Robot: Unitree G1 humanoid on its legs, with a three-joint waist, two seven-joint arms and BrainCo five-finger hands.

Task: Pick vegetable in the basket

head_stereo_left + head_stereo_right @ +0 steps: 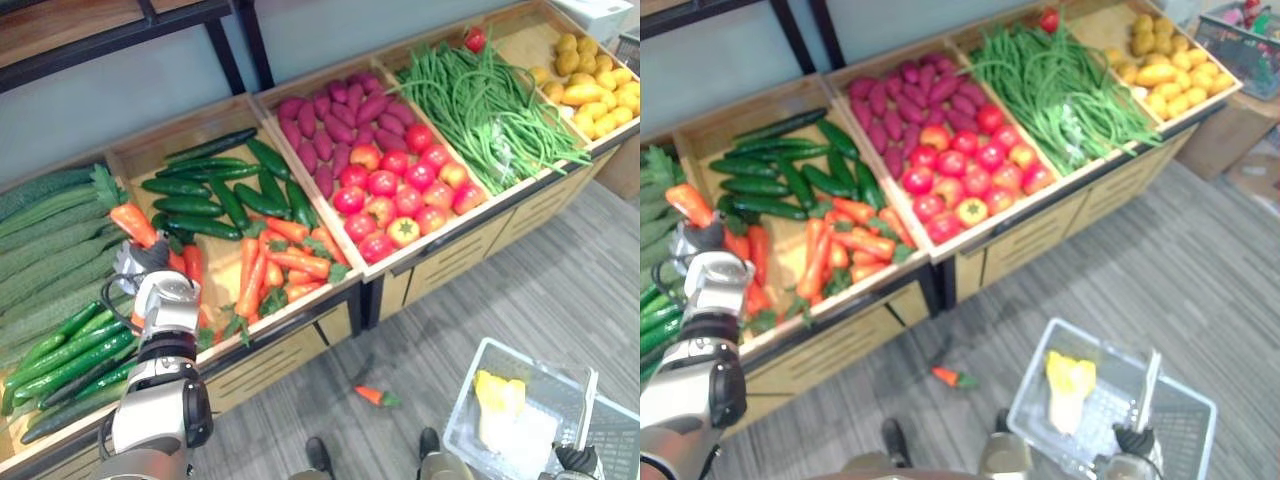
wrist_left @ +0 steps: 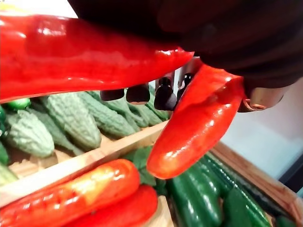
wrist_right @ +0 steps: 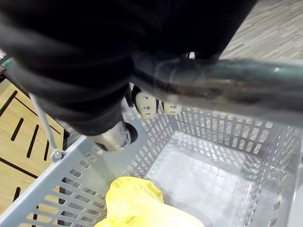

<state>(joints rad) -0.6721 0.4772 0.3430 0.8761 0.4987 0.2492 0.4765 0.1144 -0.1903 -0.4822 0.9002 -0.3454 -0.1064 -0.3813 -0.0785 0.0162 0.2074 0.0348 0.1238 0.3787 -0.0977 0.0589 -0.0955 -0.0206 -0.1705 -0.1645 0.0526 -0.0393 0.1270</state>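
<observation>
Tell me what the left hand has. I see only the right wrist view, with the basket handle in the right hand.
Observer: The left hand is shut on a carrot, holding it above the carrot pile.
Operator: Say where the basket sits from there.
Observer: The basket is low at the robot's right, apart from the crates.
Operator: Report any strays.
Observer: A fallen carrot lies on the floor in front of the stand.
</observation>
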